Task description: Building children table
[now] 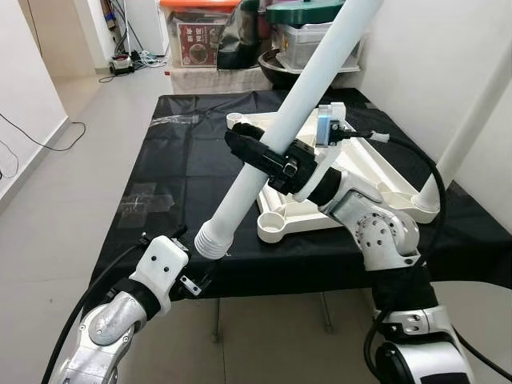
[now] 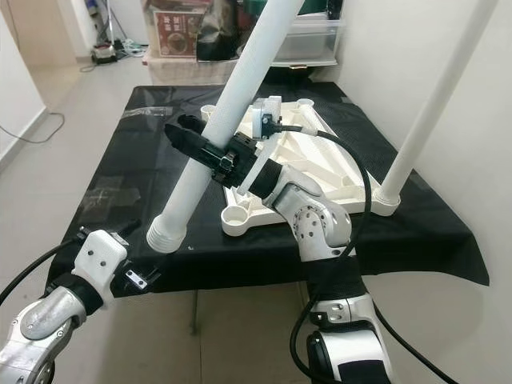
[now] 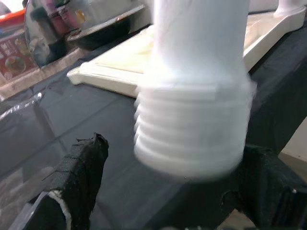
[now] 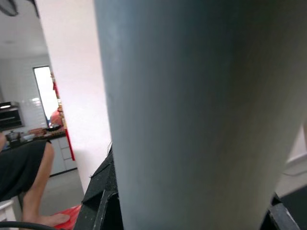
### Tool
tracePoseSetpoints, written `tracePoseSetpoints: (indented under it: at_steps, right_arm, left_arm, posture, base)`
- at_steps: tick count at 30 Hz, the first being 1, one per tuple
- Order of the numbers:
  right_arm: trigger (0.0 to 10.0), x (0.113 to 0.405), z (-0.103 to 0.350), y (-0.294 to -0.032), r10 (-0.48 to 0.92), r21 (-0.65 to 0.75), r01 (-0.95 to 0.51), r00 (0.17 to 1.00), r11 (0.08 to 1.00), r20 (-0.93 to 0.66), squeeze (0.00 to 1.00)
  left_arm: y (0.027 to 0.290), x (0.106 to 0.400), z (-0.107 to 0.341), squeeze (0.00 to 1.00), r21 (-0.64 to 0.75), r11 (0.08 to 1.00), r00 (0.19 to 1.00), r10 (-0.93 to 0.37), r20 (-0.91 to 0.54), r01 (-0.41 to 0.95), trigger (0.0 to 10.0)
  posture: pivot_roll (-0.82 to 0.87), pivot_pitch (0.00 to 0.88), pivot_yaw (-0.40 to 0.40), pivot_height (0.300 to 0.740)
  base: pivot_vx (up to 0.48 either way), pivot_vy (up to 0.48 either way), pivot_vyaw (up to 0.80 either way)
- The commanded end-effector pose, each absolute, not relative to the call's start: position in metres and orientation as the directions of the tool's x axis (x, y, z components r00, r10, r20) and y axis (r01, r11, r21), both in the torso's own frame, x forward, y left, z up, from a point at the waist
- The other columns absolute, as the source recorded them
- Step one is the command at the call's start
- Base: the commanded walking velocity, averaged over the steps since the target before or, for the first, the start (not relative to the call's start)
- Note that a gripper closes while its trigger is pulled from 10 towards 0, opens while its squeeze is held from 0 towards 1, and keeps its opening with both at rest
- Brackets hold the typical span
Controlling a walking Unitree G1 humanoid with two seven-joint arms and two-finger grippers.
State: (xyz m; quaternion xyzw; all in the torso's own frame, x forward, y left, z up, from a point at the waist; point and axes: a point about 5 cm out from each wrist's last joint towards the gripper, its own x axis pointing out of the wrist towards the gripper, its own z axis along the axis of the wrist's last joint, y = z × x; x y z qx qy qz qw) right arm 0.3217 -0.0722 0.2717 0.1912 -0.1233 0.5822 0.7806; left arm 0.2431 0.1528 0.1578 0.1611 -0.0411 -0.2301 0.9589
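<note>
Steeply tilted table leg (image 1: 276, 136), threaded end (image 1: 211, 240) down.

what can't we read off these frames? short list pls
- Loose table leg: its top end is cut off by the upper edge of both eye views.
- Right gripper: it clamps the leg; the right wrist view is too close to show finger contact.
- Left gripper: the threaded end is blurred in the left wrist view; touch cannot be told.
- Tabletop: the right arm hides part of it.
- Mounted leg: top cut off.
</note>
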Motion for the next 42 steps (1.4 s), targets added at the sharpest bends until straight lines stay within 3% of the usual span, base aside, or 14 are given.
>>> tracePoseSetpoints:
  at_steps: [1,12,17,31,32,35,36,42]
  right_arm:
    - [0.0,0.318,0.267,-0.065,0.878,0.144,-0.96,0.277,0.239,0.391,0.0]
    - [0.0,0.308,0.262,-0.049,0.901,0.123,-0.973,0.226,0.193,0.371,0.0]
    - [0.0,0.31,0.265,-0.054,0.892,0.116,-0.968,0.249,0.222,0.377,0.0]
    - [0.0,0.306,0.268,-0.05,0.896,0.094,-0.975,0.223,0.203,0.384,0.0]
    - [0.0,0.306,0.268,-0.05,0.896,0.091,-0.975,0.222,0.202,0.384,0.0]
    - [0.0,0.306,0.268,-0.05,0.896,0.09,-0.975,0.221,0.202,0.384,0.0]
    - [0.0,0.305,0.268,-0.05,0.896,0.09,-0.975,0.221,0.202,0.384,0.0]
    - [0.0,0.304,0.266,-0.05,0.898,0.09,-0.975,0.222,0.203,0.381,0.0]
  left_arm:
    - [0.146,0.246,0.158,0.0,0.312,0.832,0.876,-0.483,0.003,0.458,10.0]
    - [0.115,0.259,0.156,0.0,0.305,0.762,0.804,-0.595,-0.02,0.571,10.0]
    - [0.124,0.26,0.142,0.0,0.326,0.778,0.838,-0.536,-0.104,0.537,10.0]
    - [0.13,0.268,0.141,0.0,0.332,0.808,0.872,-0.477,-0.115,0.486,10.0]
    - [0.128,0.268,0.143,0.0,0.336,0.803,0.867,-0.489,-0.099,0.492,7.4]
    - [0.127,0.269,0.145,0.0,0.34,0.799,0.863,-0.497,-0.088,0.496,7.4]
    - [0.126,0.269,0.146,0.0,0.337,0.8,0.861,-0.502,-0.079,0.497,0.0]
    - [0.122,0.268,0.153,0.0,0.34,0.796,0.852,-0.523,-0.028,0.5,0.0]
  posture:
    - [0.03,0.0,-0.027,0.74]
    - [0.01,0.0,-0.009,0.74]
    - [0.01,0.0,-0.012,0.74]
    - [0.01,0.0,-0.018,0.74]
    - [0.01,0.0,-0.018,0.74]
    - [0.01,0.0,-0.018,0.74]
    - [0.01,0.0,-0.014,0.74]
    - [0.0,0.0,-0.012,0.74]
  base:
    - [0.0,0.0,0.0]
    - [0.0,0.0,0.0]
    - [0.0,0.0,0.0]
    - [0.0,0.0,0.0]
    - [0.0,0.0,0.0]
    - [0.0,0.0,0.0]
    - [0.0,0.0,0.0]
    - [0.0,0.0,0.0]
